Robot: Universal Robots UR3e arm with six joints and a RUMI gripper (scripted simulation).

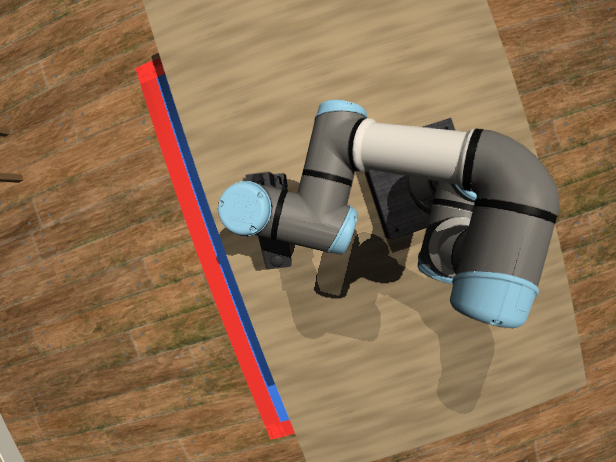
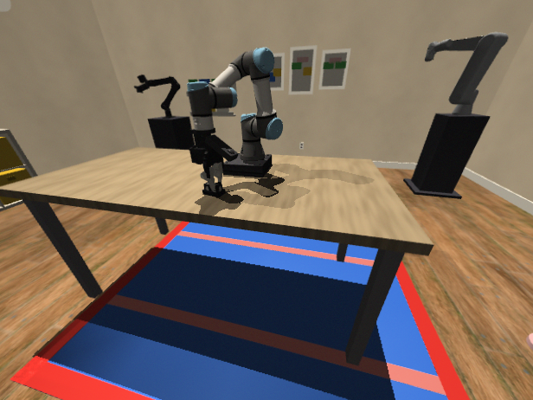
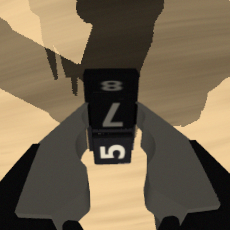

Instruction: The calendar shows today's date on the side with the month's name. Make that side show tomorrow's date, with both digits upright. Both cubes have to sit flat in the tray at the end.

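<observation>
My gripper (image 2: 213, 185) (image 3: 111, 104) points down low over the table. In the wrist view its two grey fingers are shut on a black number cube (image 3: 112, 111), one finger at each side. An 8 and an upside-down 7 show on its faces. A second black cube (image 3: 112, 150) with a white 5, turned on its side in this view, shows just below it, between the fingers' lower parts. A low black shape (image 2: 207, 191) shows at the fingertips in the exterior view; I cannot tell tray from cubes there. The month side is hidden. The arm covers the calendar in the top view.
The arm's dark base (image 1: 400, 210) (image 2: 248, 166) stands on the wooden table (image 1: 350, 400) (image 2: 130, 182) behind the gripper. The table's front edge is close to the gripper. Two other arms on black pedestals (image 2: 170, 132) (image 2: 447, 151) stand beyond the table.
</observation>
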